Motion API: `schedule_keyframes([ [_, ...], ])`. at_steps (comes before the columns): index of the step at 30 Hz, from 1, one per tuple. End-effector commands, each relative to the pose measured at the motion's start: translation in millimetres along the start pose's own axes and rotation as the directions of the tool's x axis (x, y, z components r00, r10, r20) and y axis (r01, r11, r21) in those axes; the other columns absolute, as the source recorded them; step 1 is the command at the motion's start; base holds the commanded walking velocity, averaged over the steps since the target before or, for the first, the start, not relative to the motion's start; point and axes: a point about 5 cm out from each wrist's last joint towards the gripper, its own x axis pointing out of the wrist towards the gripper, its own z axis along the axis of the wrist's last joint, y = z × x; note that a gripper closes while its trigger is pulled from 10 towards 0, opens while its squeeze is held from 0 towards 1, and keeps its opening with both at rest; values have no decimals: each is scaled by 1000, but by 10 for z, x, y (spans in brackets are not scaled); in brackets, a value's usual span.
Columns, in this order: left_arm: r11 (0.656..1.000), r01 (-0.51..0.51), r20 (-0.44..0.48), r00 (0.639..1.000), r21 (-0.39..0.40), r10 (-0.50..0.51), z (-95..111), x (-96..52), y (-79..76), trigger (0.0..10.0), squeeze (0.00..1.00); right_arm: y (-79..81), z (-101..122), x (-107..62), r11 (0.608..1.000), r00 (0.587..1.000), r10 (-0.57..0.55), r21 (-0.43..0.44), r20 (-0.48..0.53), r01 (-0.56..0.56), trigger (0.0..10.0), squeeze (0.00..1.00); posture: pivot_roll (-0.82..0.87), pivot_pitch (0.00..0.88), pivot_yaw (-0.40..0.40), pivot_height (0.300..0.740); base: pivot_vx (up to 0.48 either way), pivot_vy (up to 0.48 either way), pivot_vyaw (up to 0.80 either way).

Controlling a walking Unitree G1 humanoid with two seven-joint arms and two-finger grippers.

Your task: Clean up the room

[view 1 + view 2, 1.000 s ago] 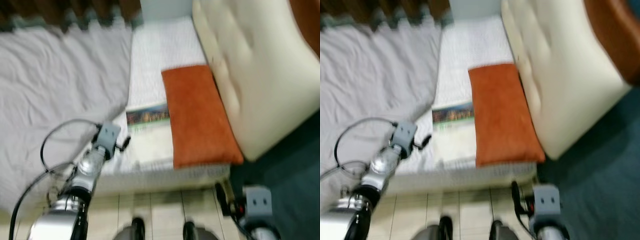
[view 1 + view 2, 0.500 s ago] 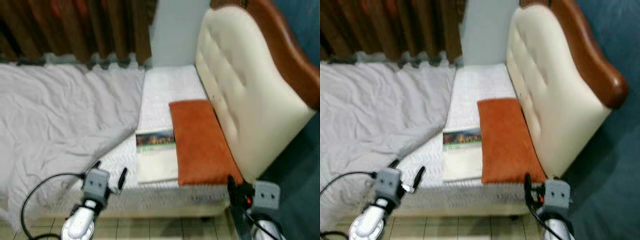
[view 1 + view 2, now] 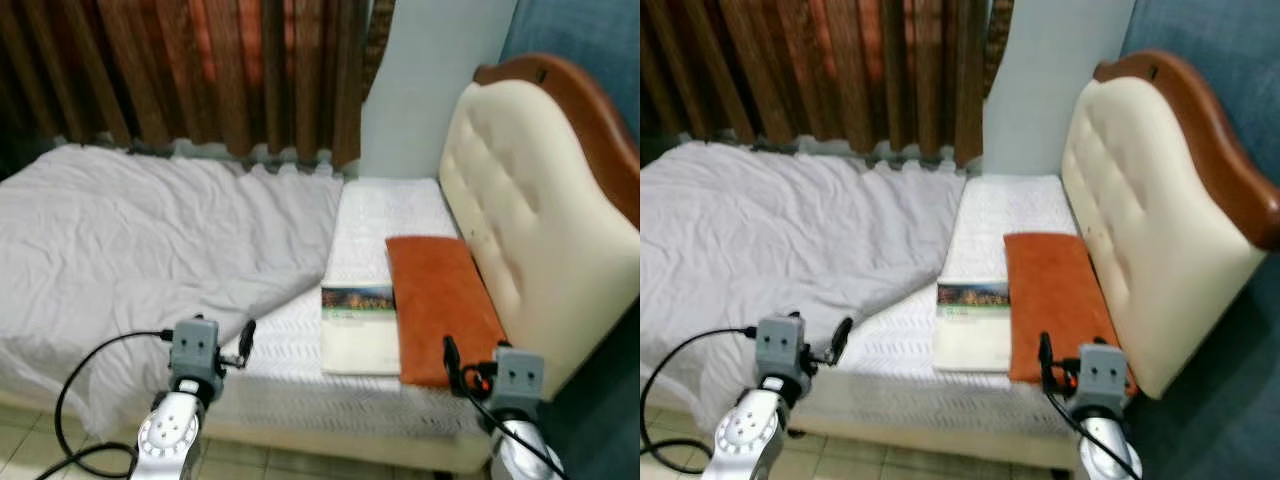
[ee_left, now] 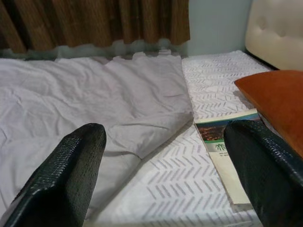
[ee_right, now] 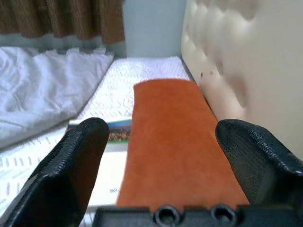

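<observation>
Plainly, the magazine [image 3: 358,326] lies flat on the bed [image 3: 390,215], long axis parallel to the headboard [image 3: 530,230], touching the orange pillow [image 3: 440,305], ahead and between the wide-spread empty left gripper [image 4: 165,179] and right gripper [image 5: 161,175], the right nearer.

2 silver arms, grey wrist boxes, looping black cables; each claw [image 4: 161,179] has textured black fingers.
</observation>
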Motion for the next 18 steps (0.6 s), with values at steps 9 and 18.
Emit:
schedule_keyframes([
  [9,999,45,41,998,25,-46,74,-64,8,10000,0,-96,114,-22,996,993,-69,-57,100,75,10000,0,-1,0,-45,740,0,458,0],
  [18,997,-42,-6,999,-69,42,56,-34,77,10000,0,161,103,80,995,993,100,-11,68,-99,10000,0,22,0,-59,740,0,461,0],
])
